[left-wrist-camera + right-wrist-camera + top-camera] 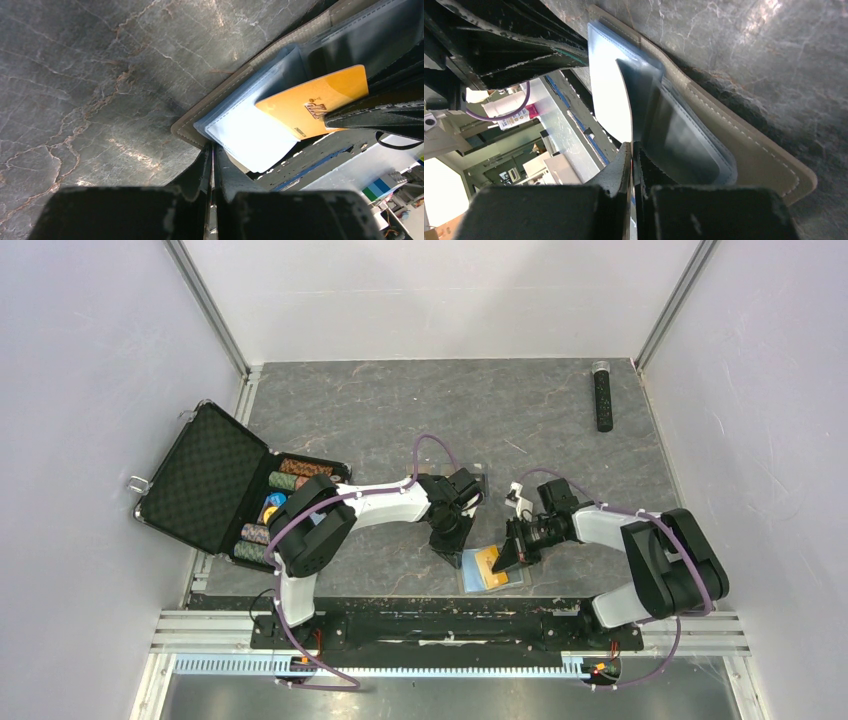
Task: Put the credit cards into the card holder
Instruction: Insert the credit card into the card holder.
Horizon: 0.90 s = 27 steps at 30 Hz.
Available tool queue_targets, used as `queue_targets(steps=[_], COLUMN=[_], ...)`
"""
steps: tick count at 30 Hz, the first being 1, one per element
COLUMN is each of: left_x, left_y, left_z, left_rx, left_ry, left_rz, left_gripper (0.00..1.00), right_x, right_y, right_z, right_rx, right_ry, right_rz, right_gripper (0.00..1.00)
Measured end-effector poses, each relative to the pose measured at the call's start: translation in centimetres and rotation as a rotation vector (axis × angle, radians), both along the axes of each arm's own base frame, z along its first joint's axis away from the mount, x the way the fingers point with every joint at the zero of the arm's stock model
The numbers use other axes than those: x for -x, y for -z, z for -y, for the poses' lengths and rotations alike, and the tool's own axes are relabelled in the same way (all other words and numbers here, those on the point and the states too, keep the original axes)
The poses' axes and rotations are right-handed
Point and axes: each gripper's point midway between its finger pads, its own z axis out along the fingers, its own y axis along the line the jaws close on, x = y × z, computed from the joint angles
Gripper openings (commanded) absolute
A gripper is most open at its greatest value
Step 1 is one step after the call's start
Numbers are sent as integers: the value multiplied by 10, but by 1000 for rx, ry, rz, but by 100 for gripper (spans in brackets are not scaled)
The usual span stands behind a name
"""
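The taupe card holder (492,583) lies open at the table's near edge, light blue inside up. My left gripper (452,538) is at its left side. In the left wrist view its jaws (212,150) are shut on the holder's stitched edge (220,95). My right gripper (510,552) is shut on an orange-gold credit card (487,560) and holds it slanted over the blue sleeves (250,132). The card's face shows in the left wrist view (310,100). In the right wrist view it is edge-on (626,100) between my fingers (633,147), next to the holder (744,150). No other cards are in view.
An open black poker-chip case (215,485) with chips stands at the left edge. A black microphone (603,395) lies at the back right. A small clear plastic box (482,478) sits just behind the left gripper. The metal front rail (450,625) runs below the holder.
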Motion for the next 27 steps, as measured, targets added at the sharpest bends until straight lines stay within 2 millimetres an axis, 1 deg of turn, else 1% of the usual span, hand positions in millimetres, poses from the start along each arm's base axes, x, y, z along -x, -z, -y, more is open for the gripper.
queue_targets(steps=[5,9,12,18,22,27], left_x=[0,0,0,0,0,0], left_y=[0,0,0,0,1,1], left_z=[0,0,0,0,0,0], left_rx=[0,-1,0,-2,-3,-5], left_ry=[0,0,0,0,1,1], left_rz=[0,-1,-1,-2,-5,-7], left_gripper=[8,8,7,7,7,7], right_x=[-4,-9,-15,-29,-27,-23], right_y=[1,2,2,-1,1,4], right_z=[-2,0,5,23,26,25], right_rx=[-9,-3,7,50,61,36], right_ry=[11,38,78,172,189,200], right_rz=[3,6,14,79,74,36], right_gripper=[0,0,0,0,0,0])
